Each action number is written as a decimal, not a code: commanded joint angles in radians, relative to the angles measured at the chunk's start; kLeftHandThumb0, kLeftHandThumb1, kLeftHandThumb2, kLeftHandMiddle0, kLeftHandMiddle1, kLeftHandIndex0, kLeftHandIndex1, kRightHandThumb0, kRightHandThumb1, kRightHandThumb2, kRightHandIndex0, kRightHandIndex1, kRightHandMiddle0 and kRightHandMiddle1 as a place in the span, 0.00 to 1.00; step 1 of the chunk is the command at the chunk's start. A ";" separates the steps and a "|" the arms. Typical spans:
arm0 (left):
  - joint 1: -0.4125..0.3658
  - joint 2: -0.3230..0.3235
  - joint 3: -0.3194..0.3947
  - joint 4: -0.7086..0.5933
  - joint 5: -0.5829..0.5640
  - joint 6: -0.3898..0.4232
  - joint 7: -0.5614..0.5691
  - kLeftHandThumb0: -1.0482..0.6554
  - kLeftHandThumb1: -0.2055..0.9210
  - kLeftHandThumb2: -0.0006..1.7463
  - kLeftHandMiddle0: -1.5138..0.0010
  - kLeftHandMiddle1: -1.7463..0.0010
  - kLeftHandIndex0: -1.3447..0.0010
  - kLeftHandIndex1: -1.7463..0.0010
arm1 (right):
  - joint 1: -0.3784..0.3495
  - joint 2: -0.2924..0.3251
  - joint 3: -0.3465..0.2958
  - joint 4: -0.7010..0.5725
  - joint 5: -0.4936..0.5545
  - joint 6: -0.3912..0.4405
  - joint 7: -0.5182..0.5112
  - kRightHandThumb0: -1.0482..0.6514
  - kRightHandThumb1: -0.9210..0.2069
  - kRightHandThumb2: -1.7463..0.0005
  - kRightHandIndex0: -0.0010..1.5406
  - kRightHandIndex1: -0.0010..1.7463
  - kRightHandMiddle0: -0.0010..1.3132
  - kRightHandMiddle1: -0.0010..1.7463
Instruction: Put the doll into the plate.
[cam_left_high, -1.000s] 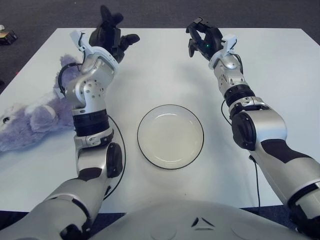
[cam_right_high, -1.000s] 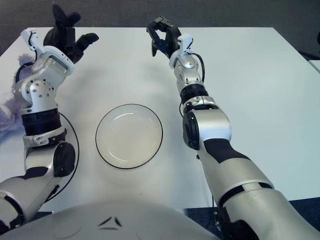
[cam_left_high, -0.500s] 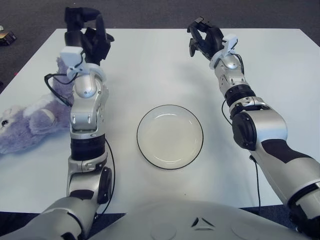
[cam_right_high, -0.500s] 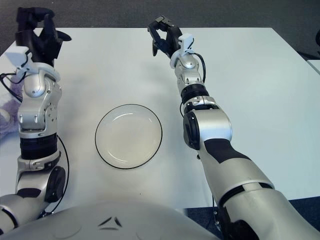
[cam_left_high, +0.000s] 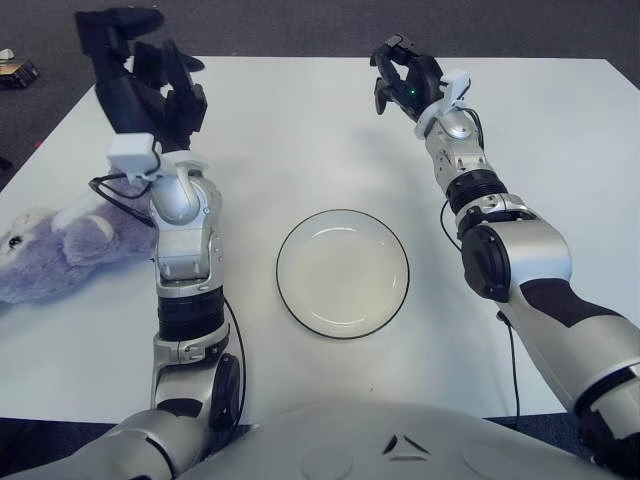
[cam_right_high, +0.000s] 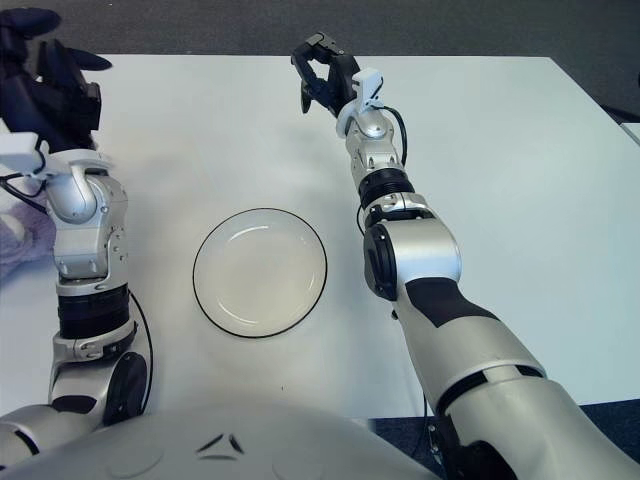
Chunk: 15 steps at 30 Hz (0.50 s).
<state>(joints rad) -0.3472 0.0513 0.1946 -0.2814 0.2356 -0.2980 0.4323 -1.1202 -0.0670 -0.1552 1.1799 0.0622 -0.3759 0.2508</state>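
Inspecting by size, we note the white desk (cam_left_high: 560, 130) first. At its nine o'clock edge lies the grey-purple doll (cam_left_high: 60, 245), well apart from the plate (cam_left_high: 342, 273) at centre, which holds nothing. We find the left robot hand (cam_left_high: 140, 75) raised at ten o'clock, fingers partly curled, and the right robot hand (cam_left_high: 400, 75) at twelve o'clock, fingers curled, gripping nothing.

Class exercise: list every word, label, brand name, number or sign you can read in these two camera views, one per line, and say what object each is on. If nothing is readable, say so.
None: no readable text appears in either view.
The plate, the doll and the table carry no visible writing.
The left robot hand and right robot hand show no legible markings.
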 joint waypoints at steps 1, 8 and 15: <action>0.057 0.027 0.007 -0.042 0.084 -0.025 0.001 0.41 1.00 0.28 0.64 0.03 0.83 0.01 | -0.005 -0.004 0.006 0.008 -0.009 -0.004 -0.014 0.41 0.00 0.80 0.65 1.00 0.28 0.90; 0.104 0.049 0.009 -0.091 0.239 -0.012 0.021 0.41 1.00 0.28 0.63 0.03 0.83 0.01 | -0.005 -0.002 0.015 0.008 -0.017 0.007 -0.034 0.41 0.00 0.80 0.65 1.00 0.29 0.90; 0.134 0.057 0.014 -0.119 0.468 0.020 0.116 0.41 1.00 0.26 0.61 0.03 0.80 0.04 | -0.003 0.001 0.021 0.012 -0.022 0.011 -0.046 0.41 0.00 0.80 0.65 1.00 0.29 0.89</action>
<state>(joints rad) -0.2263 0.0977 0.2001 -0.3871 0.6038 -0.3051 0.5024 -1.1201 -0.0646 -0.1342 1.1811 0.0463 -0.3716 0.2144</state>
